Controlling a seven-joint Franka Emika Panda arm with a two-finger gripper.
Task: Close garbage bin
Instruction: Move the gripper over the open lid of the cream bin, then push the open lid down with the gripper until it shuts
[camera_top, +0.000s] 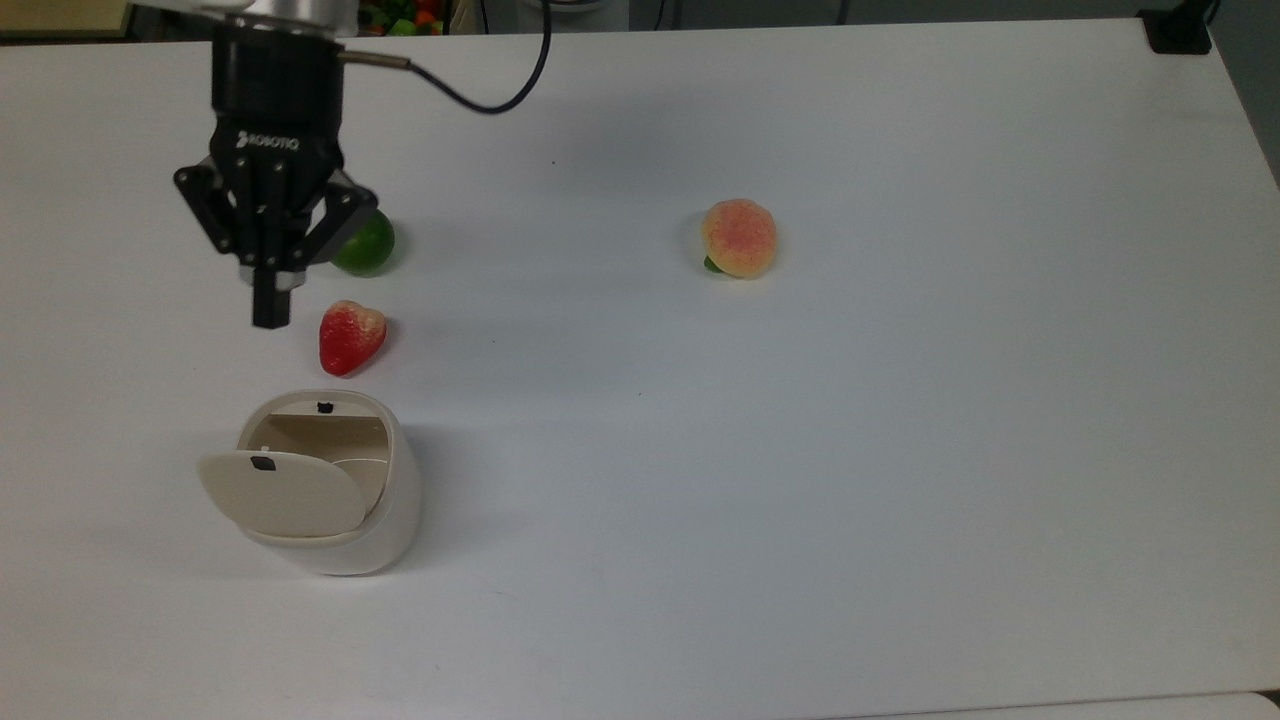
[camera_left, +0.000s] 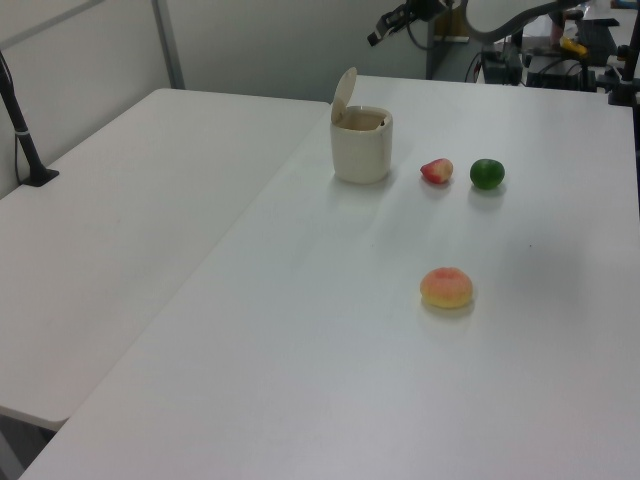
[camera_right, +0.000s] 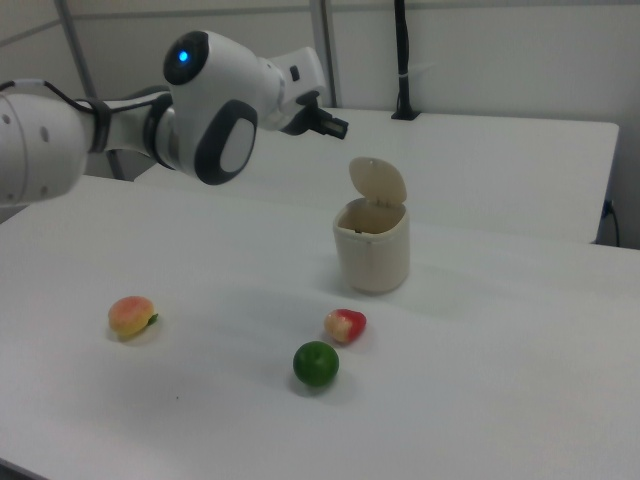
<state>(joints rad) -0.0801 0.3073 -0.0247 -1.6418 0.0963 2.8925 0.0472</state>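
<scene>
Approach step judged in hand: the garbage bin (camera_top: 335, 500), lid (camera_top: 283, 493) upright, is seen near the surface (camera_top: 900, 450)'s left edge in the top view, the gripper (camera_top: 270, 312) apparently closed, empty, above it; lid to be pushed down next.

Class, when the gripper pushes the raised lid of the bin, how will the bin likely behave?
The lid stands upright on a hinge, so it should swing down easily. The bin looks light and taller than wide, so a sideways push might slide or tip it.
</scene>
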